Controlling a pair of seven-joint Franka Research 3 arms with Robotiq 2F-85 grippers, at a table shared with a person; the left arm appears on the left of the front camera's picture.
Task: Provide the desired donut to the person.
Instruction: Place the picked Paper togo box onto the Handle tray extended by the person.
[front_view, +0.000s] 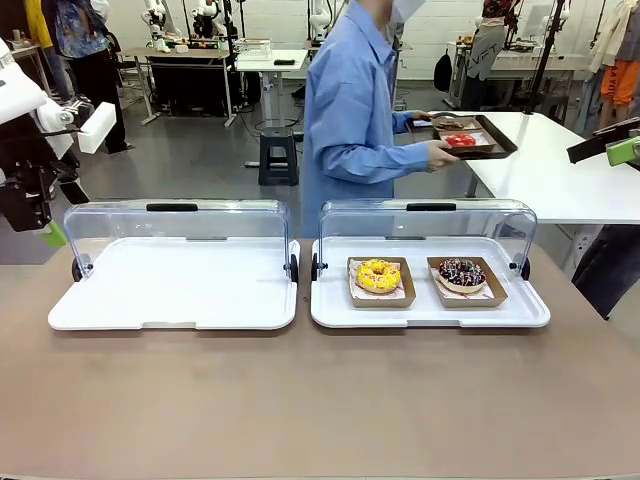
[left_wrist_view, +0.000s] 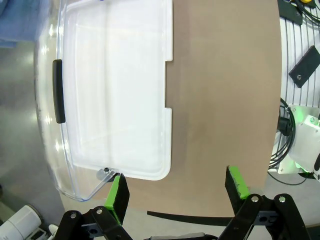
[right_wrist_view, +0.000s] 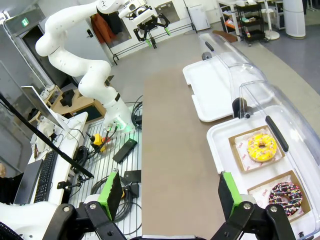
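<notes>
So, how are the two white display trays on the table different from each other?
The left tray holds nothing, while the right tray holds two donuts. These are a yellow donut and a chocolate donut, each in its own brown paper tray. The left tray lies nearer the left gripper, the right tray nearer the right gripper. Both are white with a clear domed lid swung open at the back and a black handle.

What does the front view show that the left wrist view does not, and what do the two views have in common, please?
Front view alone: the person in a blue shirt holding a dark tray, and the right display case with a yellow donut and a chocolate donut. Both: the left gripper, jaws open and holding nothing, hanging past the table edge. Also in both: the left display case with its lid raised, on the brown table.
</notes>
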